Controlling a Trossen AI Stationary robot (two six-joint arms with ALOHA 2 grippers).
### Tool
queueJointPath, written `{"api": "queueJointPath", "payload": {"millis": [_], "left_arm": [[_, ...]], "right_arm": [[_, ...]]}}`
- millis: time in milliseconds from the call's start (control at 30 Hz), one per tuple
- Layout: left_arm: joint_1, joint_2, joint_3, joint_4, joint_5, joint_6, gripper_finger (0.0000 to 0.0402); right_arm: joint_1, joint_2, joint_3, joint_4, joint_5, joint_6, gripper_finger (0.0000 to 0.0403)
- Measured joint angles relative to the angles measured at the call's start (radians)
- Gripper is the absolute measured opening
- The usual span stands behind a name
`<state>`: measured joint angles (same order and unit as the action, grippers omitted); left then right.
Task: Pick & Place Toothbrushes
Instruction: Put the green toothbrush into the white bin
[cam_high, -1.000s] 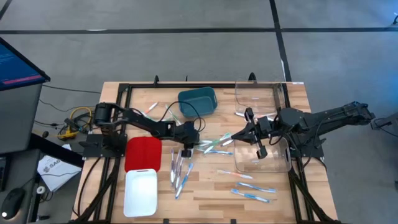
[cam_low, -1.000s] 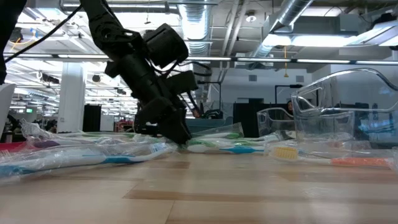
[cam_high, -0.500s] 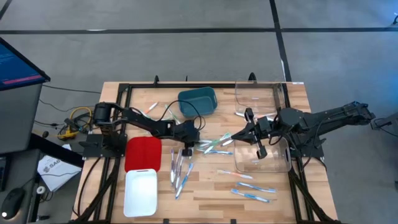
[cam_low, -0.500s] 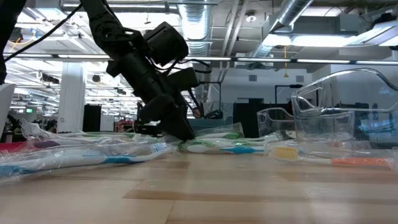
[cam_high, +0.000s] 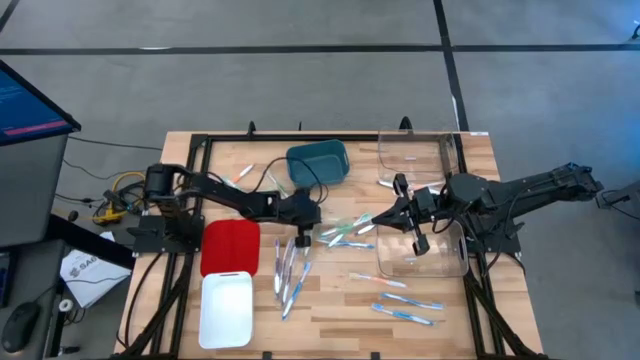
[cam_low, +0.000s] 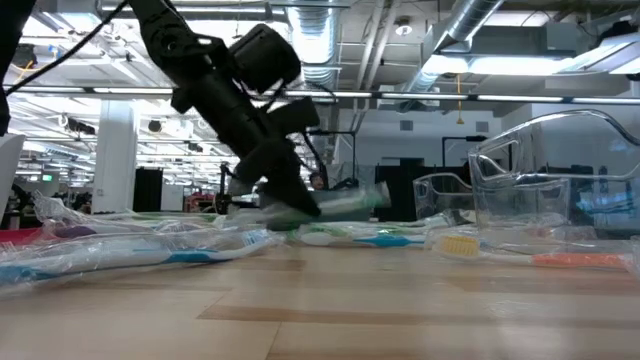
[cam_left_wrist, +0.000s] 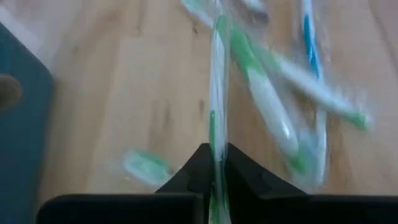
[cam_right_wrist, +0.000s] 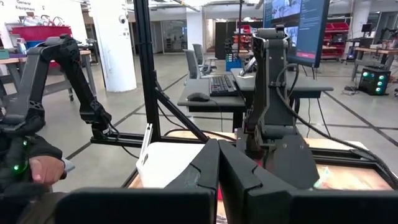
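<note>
Wrapped toothbrushes in green, blue and pink lie scattered on the wooden table: a pile (cam_high: 347, 232) at the middle, a row (cam_high: 290, 266) nearer the front, and more (cam_high: 404, 300) at the right front. My left gripper (cam_high: 303, 212) is just left of the pile, shut on one green-and-white toothbrush (cam_low: 343, 204), which also shows in the left wrist view as toothbrush (cam_left_wrist: 217, 93). My right gripper (cam_high: 400, 206) hovers right of the pile with its fingers shut (cam_right_wrist: 218, 163), holding nothing. My left gripper pinches the green-and-white toothbrush between its two fingers at one end (cam_left_wrist: 214, 163). The toothbrush runs straight out ahead of the fingers, along them. The fingers slant down from above and from the table's left. The toothbrush is lifted clear above the pile, nearly level (cam_low: 350, 203).
A teal bin (cam_high: 318, 163) stands behind the pile; a red tray (cam_high: 230, 247) and a white tray (cam_high: 225, 308) lie at the left front. Clear containers stand at the right: one at the back (cam_high: 415, 150), one beside my right gripper (cam_high: 425, 252). Black cables cross the left side.
My left gripper has risen from the pile and drawn slightly toward the table's left and far side, having closed. The green toothbrush has come up with it, from lying among the others to hanging clear above them.
</note>
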<state>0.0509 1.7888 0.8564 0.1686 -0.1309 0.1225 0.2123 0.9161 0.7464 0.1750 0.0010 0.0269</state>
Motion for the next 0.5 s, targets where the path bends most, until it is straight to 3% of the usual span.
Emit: {"api": "queueJointPath", "payload": {"millis": [300, 500], "left_arm": [[-0.001, -0.289, 0.001, -0.127, -0.079, -0.155, 0.0016], [-0.036, -0.519, 0.001, -0.317, -0.131, -0.429, 0.001]], "right_arm": [[-0.001, 0.0, 0.0, -0.007, 0.0, 0.0, 0.0], [-0.009, 0.0, 0.0, -0.014, 0.0, -0.008, 0.0]]}}
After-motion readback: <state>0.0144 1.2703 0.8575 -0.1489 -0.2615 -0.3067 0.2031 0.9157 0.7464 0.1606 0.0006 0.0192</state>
